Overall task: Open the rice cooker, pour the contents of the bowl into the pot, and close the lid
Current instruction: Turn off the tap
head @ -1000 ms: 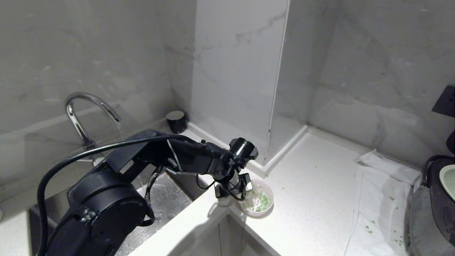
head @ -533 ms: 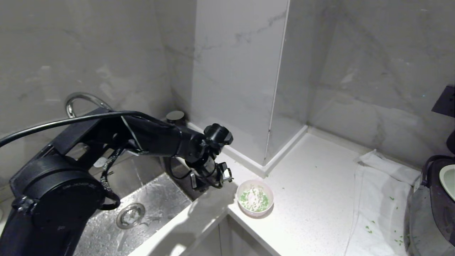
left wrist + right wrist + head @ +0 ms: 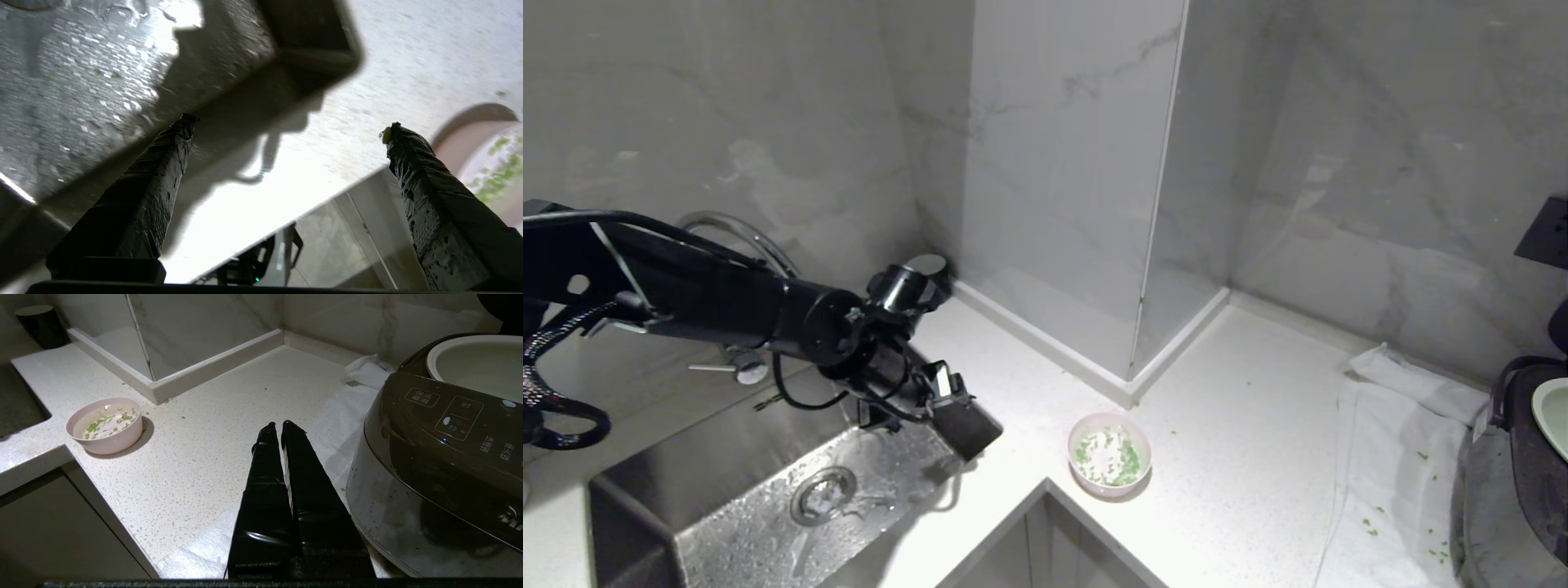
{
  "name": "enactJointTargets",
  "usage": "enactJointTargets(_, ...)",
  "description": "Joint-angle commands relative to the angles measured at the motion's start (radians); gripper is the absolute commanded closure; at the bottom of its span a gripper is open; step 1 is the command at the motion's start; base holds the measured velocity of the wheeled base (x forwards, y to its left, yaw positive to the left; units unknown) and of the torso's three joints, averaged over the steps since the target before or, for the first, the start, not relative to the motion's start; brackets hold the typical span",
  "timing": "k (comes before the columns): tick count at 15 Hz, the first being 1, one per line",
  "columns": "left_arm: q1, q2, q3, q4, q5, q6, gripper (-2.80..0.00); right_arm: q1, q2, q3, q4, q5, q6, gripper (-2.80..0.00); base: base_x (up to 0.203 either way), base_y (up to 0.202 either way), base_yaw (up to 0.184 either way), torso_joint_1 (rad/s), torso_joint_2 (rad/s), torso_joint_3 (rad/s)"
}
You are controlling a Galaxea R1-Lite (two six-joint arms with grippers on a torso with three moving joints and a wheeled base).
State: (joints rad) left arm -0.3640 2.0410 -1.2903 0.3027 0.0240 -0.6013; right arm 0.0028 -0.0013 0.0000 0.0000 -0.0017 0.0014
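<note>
Left tool (image 3: 960, 425): black, fingers spread wide with nothing between them, held above the near right corner of the sink (image 3: 727, 523), over the strip where basin meets table (image 3: 1241, 457). Fingertips (image 3: 186, 122) dark and taped, apart from every object.

Bowl (image 3: 1109, 454): small, pale pink, upright on the table, near the left tool on its right side but not touching it, just beside the table's inner front corner.

Contents of the bowl (image 3: 1123, 461): green chopped bits on a white inside; visible also past one fingertip in the left wrist view.

Right tool (image 3: 278, 424): fingers pressed together, empty, hovering over a white cloth (image 3: 339, 416) between bowl and rice cooker (image 3: 441, 457).

Rice cooker: dark brown-grey, on the cloth at the table's far right, well apart from the bowl; front button panel faces the right tool.

Pot (image 3: 478, 363): pale, seated in the cooker, its mouth uncovered. The lid cannot be made out.

Loose green bits: scattered on cloth and table.

Faucet (image 3: 739, 233): chrome, behind the left arm.

Dark cylinder (image 3: 41, 324): stands at the wall corner.
</note>
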Motion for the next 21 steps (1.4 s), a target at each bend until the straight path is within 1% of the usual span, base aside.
enactJointTargets(1,0.102,-0.111,0.179,-0.115,-0.001,0.057,-2.80,0.000,0.001,0.000,0.000,0.000,-0.001,0.00,0.000,0.000,0.000,0.000,0.00,0.000)
enactJointTargets(3,0.202,-0.162,0.271,-0.176,-0.001,0.082,-2.80,0.000,0.001,0.000,0.000,0.000,-0.001,0.00,0.000,0.000,0.000,0.000,0.00,0.000)
enactJointTargets(6,0.321,-0.207,0.320,-0.187,-0.005,0.085,-2.80,0.000,0.001,0.000,0.000,0.000,0.000,0.00,0.000,0.000,0.000,0.000,0.00,0.000)
enactJointTargets(10,0.499,-0.257,0.339,-0.188,-0.018,0.088,-2.80,0.000,0.001,0.000,0.000,0.000,0.000,0.00,0.000,0.000,0.000,0.000,0.00,0.000)
enactJointTargets(12,0.597,-0.238,0.321,-0.200,-0.017,0.089,-2.80,0.000,0.001,0.000,0.000,0.000,-0.001,0.00,0.000,0.000,0.000,0.000,0.00,0.000)
enactJointTargets(13,0.632,-0.202,0.307,-0.220,-0.017,0.089,-2.80,0.000,0.001,0.000,0.000,0.000,-0.001,0.00,0.000,0.000,0.000,0.000,0.00,0.000)
enactJointTargets(16,0.725,-0.078,0.236,-0.305,-0.012,0.096,-2.80,0.000,0.001,0.000,0.000,0.000,-0.001,0.00,0.000,0.000,0.000,0.000,0.00,0.000)
enactJointTargets(17,0.743,-0.045,0.196,-0.326,-0.009,0.092,-2.80,0.000,0.001,0.000,0.000,0.000,0.000,0.00,0.000,0.000,0.000,0.000,0.00,0.000)
enactJointTargets(19,0.763,-0.003,0.148,-0.354,-0.002,0.088,-2.80,0.000,0.001,0.000,0.000,0.000,0.000,0.00,0.000,0.000,0.000,0.000,0.00,0.000)
enactJointTargets(21,0.763,0.023,0.121,-0.383,0.003,0.077,-2.80,0.000,0.001,0.000,0.000,0.000,0.000,0.00,0.000,0.000,0.000,0.000,0.00,0.000)
